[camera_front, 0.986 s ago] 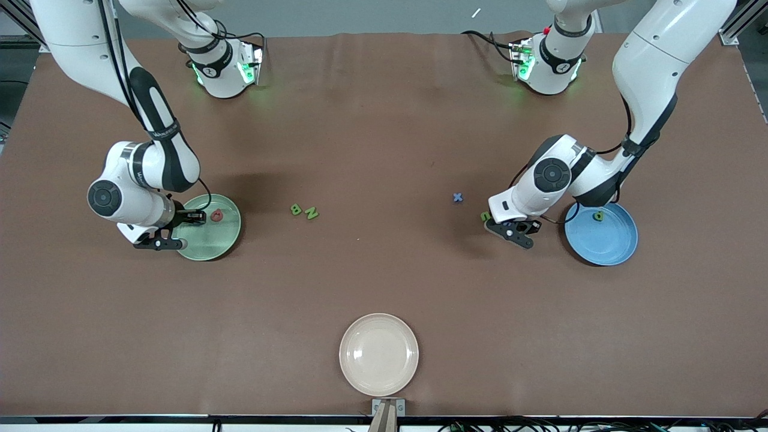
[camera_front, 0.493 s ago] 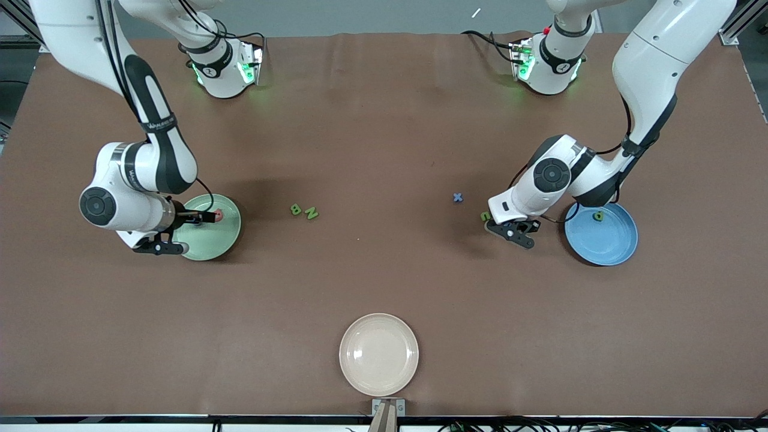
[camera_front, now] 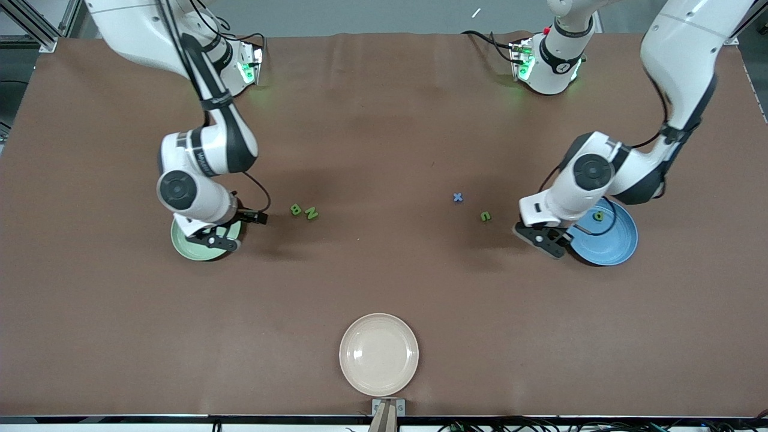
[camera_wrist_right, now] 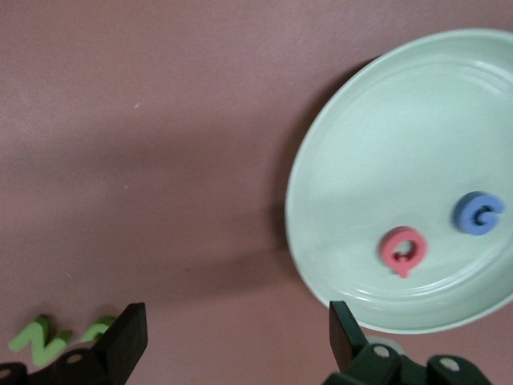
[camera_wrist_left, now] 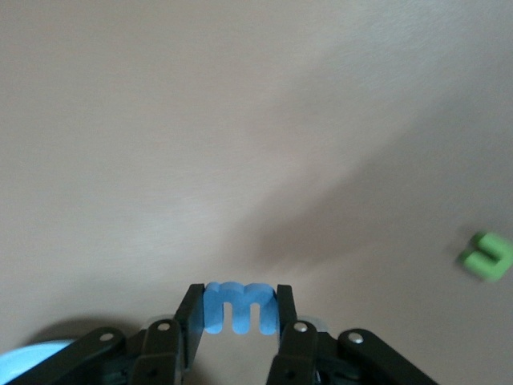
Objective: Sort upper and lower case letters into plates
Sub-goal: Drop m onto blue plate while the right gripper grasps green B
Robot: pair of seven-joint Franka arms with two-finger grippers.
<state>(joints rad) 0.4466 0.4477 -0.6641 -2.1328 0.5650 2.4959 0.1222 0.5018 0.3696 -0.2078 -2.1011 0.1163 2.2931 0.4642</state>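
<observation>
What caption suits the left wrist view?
Left gripper shut on blue letter m above brown table, green letter nearby.

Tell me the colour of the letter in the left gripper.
Blue: the left gripper holds a blue m, clearest in the left wrist view.

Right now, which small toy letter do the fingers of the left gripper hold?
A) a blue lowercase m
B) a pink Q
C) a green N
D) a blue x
A: in the left wrist view, the left gripper has its fingers pressed against both sides of the small blue lowercase letter m.
</observation>
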